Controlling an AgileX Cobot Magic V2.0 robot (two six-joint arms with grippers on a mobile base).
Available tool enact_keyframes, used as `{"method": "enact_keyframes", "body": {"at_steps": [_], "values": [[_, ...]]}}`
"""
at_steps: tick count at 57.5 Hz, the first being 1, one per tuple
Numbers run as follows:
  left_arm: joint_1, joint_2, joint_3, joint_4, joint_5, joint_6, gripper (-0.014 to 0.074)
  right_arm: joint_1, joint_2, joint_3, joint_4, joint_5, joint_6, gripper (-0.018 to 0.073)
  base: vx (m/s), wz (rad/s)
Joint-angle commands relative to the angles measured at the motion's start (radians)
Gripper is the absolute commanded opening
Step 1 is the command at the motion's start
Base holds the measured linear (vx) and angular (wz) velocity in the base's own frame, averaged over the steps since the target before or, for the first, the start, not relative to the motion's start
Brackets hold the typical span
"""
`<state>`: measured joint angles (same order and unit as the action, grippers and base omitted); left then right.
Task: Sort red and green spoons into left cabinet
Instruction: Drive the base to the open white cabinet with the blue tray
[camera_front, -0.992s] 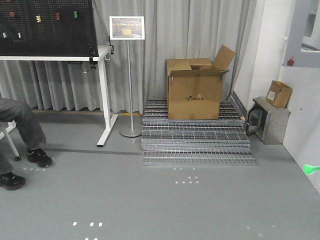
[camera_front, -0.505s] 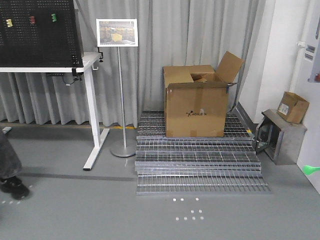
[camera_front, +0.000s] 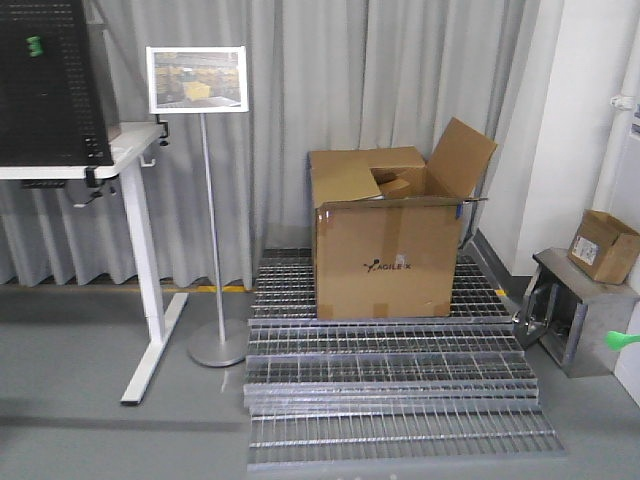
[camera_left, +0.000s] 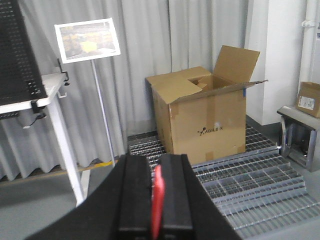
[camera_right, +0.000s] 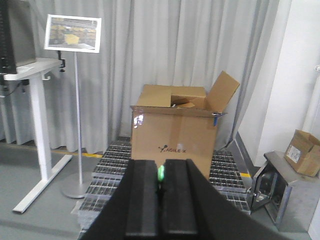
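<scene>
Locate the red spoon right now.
Left wrist view, bottom centre: the red spoon is pinched in the shut left gripper, with the cardboard box on the metal grating beyond it.

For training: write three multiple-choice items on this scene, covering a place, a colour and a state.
1. Front view: the large brown cardboard box stands where from the framed sign on a pole? A. left B. right C. beneath
2. The thin plastic spoon in the left claw is: A. red B. green C. blue
3. The right claw is: A. open B. shut on a thin green plastic spoon C. unseen
Key: 1 B, box right of pole; 2 A, red in its grip; 3 B, green pinched inside.
</scene>
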<state>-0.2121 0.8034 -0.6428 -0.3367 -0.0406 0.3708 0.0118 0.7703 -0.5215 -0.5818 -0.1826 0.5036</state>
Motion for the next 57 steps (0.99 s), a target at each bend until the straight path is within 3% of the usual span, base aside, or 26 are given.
{"method": "enact_keyframes", "body": {"at_steps": [1, 22, 57], "values": [[-0.005, -0.006, -0.029, -0.008, -0.072, -0.009, -0.0003, -0.004, -0.001, -0.037, 0.001, -0.069, 0.002, -0.0003, 0.59, -0.17], [-0.005, -0.006, -0.029, -0.008, -0.071, -0.009, -0.0003, -0.004, -0.001, -0.037, 0.001, -0.069, 0.002, -0.0003, 0.54, -0.39], [-0.005, -0.006, -0.029, -0.008, -0.072, -0.009, -0.0003, -0.004, -0.001, -0.037, 0.001, -0.069, 0.002, -0.0003, 0.4, -0.73]]}}
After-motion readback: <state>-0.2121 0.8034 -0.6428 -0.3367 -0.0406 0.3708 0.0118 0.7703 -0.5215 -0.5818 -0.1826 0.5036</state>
